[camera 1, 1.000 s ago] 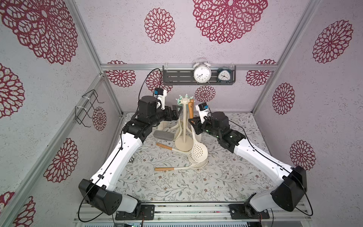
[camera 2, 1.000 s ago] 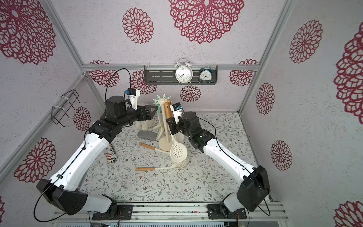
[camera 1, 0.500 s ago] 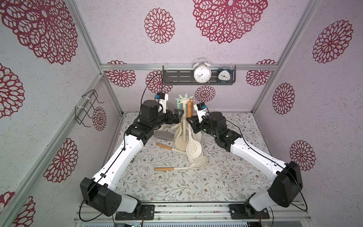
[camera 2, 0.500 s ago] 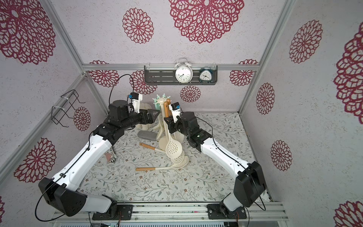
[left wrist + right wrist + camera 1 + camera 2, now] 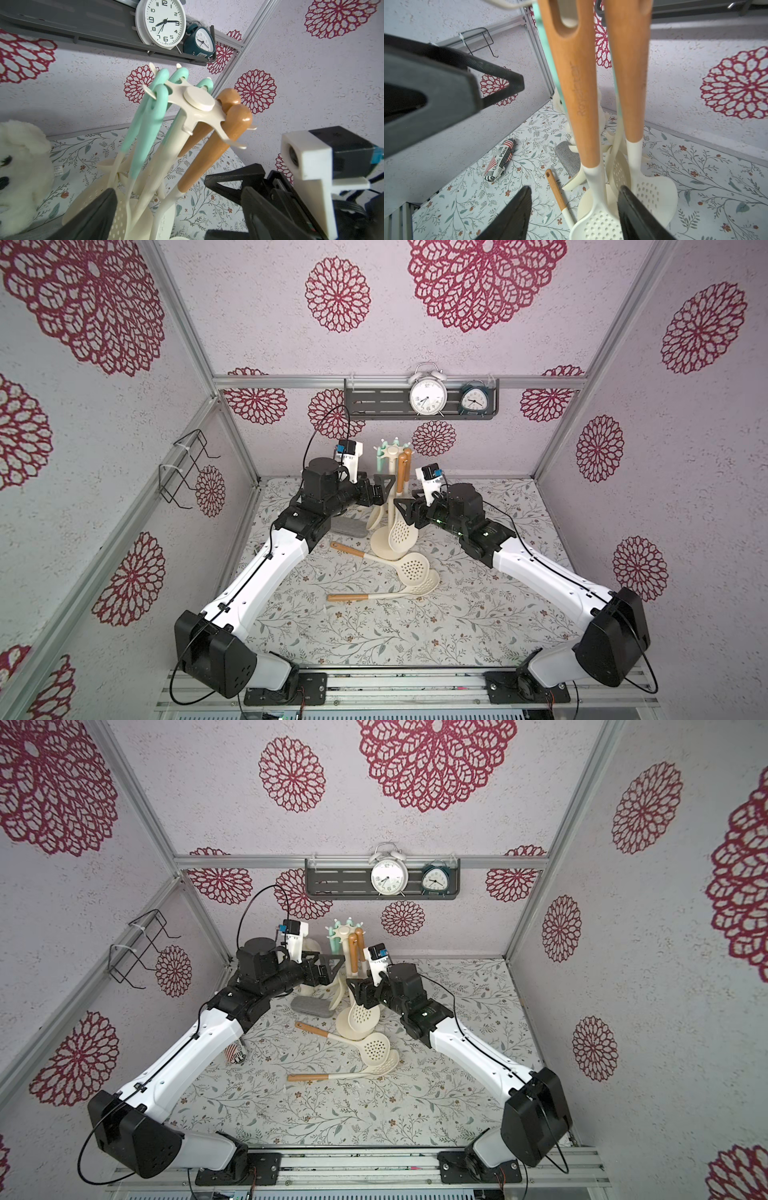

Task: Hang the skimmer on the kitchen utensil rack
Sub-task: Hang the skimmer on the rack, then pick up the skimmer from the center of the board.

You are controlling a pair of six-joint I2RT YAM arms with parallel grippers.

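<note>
Right gripper [image 5: 575,189] is sitting spread around the skimmer [image 5: 571,83], which is hanging off the kitchen utensil rack [image 5: 199,101] at 12 o'clock on the table [image 5: 374,635]; I'm thinking back straight out, no brushing.

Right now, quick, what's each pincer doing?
Left pincer: open, holding nothing.
Right pincer: open, astride the hung skimmer, not gripping it.

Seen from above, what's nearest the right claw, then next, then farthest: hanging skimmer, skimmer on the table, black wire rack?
1. Hanging skimmer, right beside the right claw.
2. Skimmer on the table, nearer the robot's base.
3. Black wire rack, on the left wall.
</note>
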